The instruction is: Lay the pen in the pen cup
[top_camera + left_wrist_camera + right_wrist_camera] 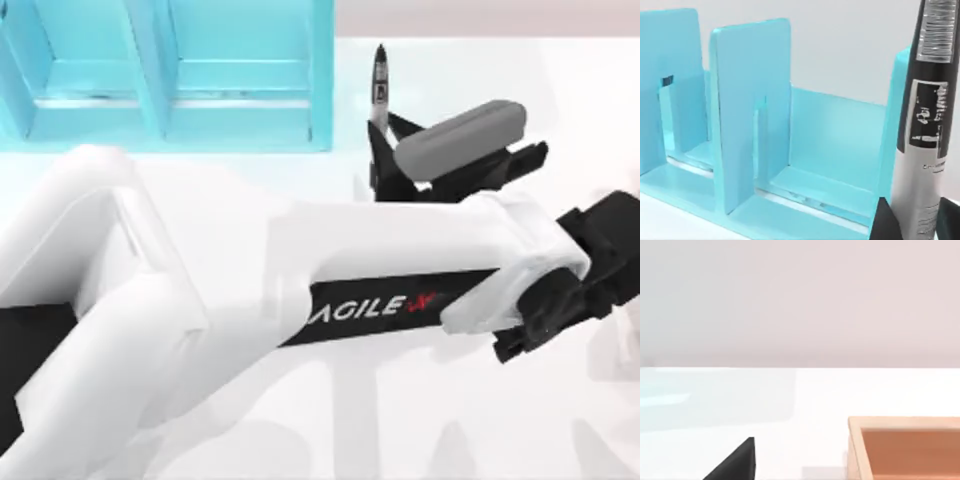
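The left arm point(200, 300) lies nearest the top camera, a white forearm stretched across the worktop point(300, 440) from lower left towards the right edge. Its claw point(385, 150) sits just right of the turquoise shelf point(170, 70), closed on the pen point(380, 85).

Pen: held, not lying free. In the top view its long axis runs away from the claw towards the far edge, tip clear of the fingers. In the left wrist view the pen point(927, 130) stands close to the lens, its grey-and-black barrel rising between two dark fingers point(885, 222), with the shelf point(750, 115) behind it.

Cup: no blue cup can be made out. The right wrist view shows an open box point(905, 447) with a pale rim and an orange-brown inside, resting on the worktop near the right arm. Whether this is the cup cannot be confirmed.

Right arm: it is not in the top view; finger spread cannot be told.

Judgement: the pen is in hand, so carrying comes next. The box seems to lie to the right of the left claw, so the move likely runs that way.
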Tool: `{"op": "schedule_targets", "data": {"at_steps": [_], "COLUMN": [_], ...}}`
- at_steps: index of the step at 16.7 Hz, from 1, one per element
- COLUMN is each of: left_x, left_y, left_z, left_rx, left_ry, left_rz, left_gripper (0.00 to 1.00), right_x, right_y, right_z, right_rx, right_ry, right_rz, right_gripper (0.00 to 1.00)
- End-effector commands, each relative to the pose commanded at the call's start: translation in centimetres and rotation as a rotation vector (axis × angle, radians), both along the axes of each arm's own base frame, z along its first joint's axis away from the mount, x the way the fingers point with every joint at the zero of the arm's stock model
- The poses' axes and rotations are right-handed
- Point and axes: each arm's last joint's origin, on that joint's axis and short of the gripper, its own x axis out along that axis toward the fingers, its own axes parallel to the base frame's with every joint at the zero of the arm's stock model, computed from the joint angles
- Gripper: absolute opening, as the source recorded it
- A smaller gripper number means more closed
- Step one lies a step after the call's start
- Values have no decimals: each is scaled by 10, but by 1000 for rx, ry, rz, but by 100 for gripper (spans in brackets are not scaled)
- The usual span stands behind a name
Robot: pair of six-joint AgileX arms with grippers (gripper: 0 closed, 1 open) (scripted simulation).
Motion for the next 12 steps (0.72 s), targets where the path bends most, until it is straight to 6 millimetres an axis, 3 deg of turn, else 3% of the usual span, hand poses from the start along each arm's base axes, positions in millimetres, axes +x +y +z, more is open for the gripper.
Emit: {"op": "schedule_targets", "data": {"at_steps": [9, 12], "left_x": [0, 0], "left_y": [0, 0], "left_z": [0, 0], "left_rx": [0, 0], "left_ry": [0, 0], "left_rz": [0, 0], "left_gripper": [98, 100], "right_x": [0, 0], "right_y": [0, 0], "right_z": [0, 0], "right_rx": [0, 0], "right_ry": [0, 0], "right_rz": [0, 0], "right_gripper": [100, 100]}}
